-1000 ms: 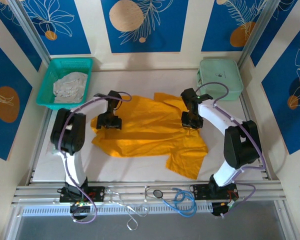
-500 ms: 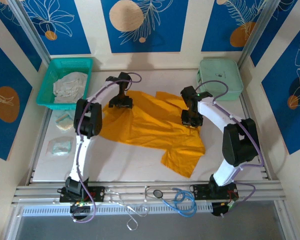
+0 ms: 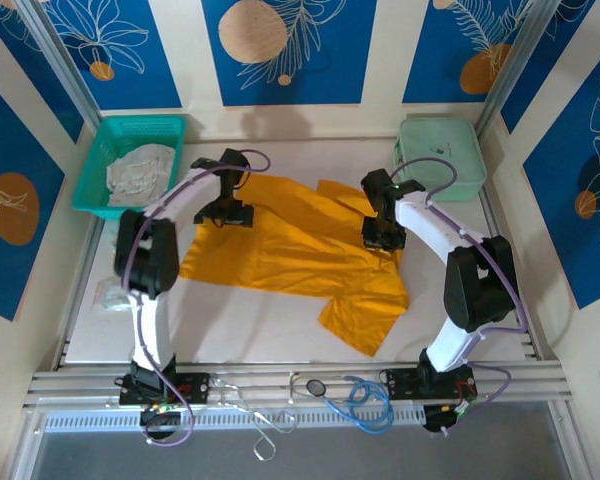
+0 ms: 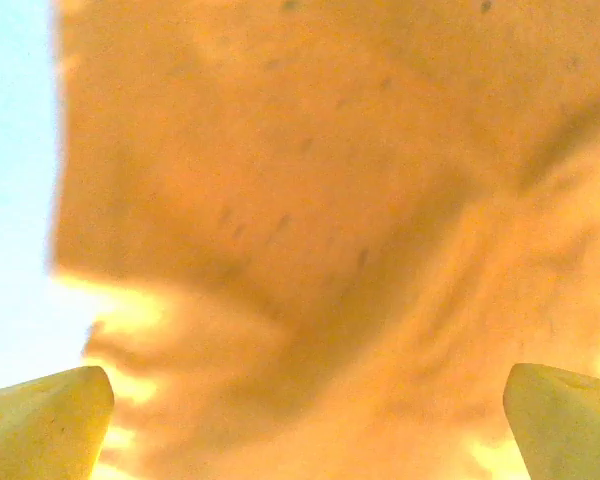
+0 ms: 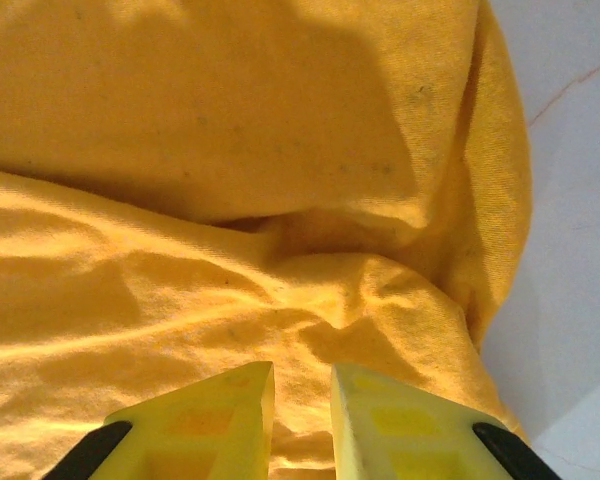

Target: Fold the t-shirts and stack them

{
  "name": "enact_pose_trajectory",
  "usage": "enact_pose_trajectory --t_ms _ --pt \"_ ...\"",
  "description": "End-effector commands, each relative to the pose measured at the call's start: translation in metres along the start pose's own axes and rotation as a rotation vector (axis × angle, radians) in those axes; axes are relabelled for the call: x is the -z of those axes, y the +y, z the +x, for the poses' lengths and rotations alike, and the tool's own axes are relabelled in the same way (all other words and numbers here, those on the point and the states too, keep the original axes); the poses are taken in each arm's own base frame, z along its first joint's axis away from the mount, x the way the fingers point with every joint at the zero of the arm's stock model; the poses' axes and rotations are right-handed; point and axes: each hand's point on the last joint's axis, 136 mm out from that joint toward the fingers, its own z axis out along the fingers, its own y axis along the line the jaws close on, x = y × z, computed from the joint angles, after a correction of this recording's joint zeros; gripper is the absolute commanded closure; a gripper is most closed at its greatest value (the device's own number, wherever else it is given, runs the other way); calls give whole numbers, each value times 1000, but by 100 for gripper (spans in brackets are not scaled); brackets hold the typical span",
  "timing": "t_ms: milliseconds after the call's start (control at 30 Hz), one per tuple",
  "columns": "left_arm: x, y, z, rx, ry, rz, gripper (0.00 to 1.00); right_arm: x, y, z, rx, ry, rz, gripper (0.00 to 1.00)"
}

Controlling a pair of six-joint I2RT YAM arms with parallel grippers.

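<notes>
On the table (image 3: 270, 325) lies one orange t-shirt (image 3: 290, 255), left tool (image 3: 227, 214) apart, right tool (image 3: 383, 239) partly shut above it.

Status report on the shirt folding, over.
Left gripper open above mustard t-shirt. Right gripper partly closed above its right side. Shirt rumpled, unfolded. Pale garment in teal basket.

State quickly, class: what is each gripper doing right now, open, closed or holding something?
Left gripper: open, holding nothing.
Right gripper: partly closed, holding nothing.
</notes>
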Motion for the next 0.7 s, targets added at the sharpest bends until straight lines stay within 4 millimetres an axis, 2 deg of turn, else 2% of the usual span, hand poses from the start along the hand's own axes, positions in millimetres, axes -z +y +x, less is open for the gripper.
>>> enact_pose_trajectory --t_ms 0,67,133,200,267,333,367,500,667 --pt "25 26 20 44 -32 -58 0 13 5 2 20 -9 -23 77" --pt "18 32 36 58 -10 -63 3 15 6 3 22 -11 -30 77" --pt "5 31 48 71 30 -54 12 16 6 4 21 -13 -36 77" --pt "-13 23 58 78 69 -22 30 18 6 5 19 -19 -42 77" --pt "-35 15 64 89 100 3 57 19 5 7 18 -23 -47 77" --pt "-53 10 66 91 129 5 76 20 3 9 18 -25 -45 77" --pt "-62 10 66 94 140 -6 81 21 1 10 18 -26 -41 77" --pt "-84 10 74 109 184 -32 84 20 -8 15 3 -34 -38 77" --pt "-83 22 105 134 229 -73 84 15 -23 14 -39 -37 -52 77"
